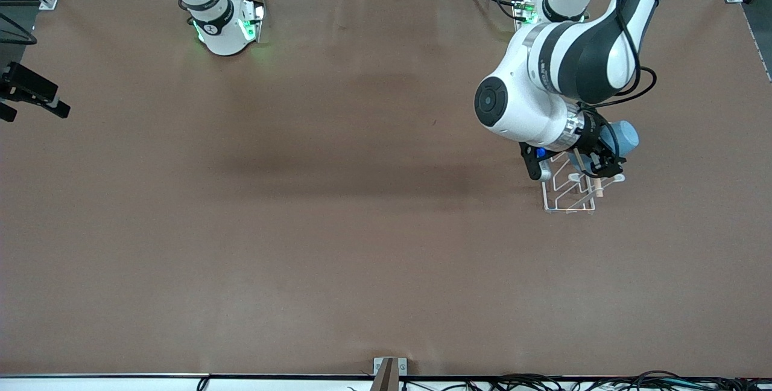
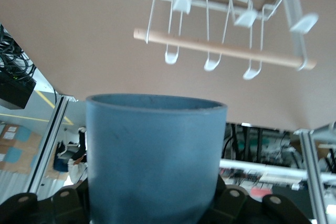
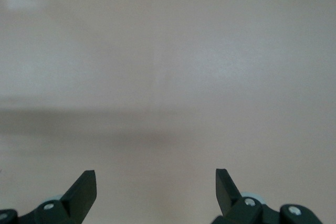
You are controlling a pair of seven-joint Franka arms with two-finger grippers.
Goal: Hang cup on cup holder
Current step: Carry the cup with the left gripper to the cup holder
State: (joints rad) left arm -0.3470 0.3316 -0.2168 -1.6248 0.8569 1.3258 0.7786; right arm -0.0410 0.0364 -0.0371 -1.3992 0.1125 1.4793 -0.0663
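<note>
- Nearest the front camera stands the cup holder (image 1: pixel 570 189), a white wire rack with a rectangular base, toward the left arm's end of the brown surface (image 1: pixel 338 246).
- Its looped prongs and pale wooden rod (image 2: pixel 223 49) show most plainly in the left wrist view.
- Matte light-blue, slightly tapered, the cup (image 2: pixel 155 158) is clenched in the left gripper (image 1: pixel 594 149), over the rack.
- Right gripper (image 3: pixel 155 195) hangs released, fingers (image 3: pixel 84 187) spread, above bare surface near the edge at the right arm's end; that arm waits.
</note>
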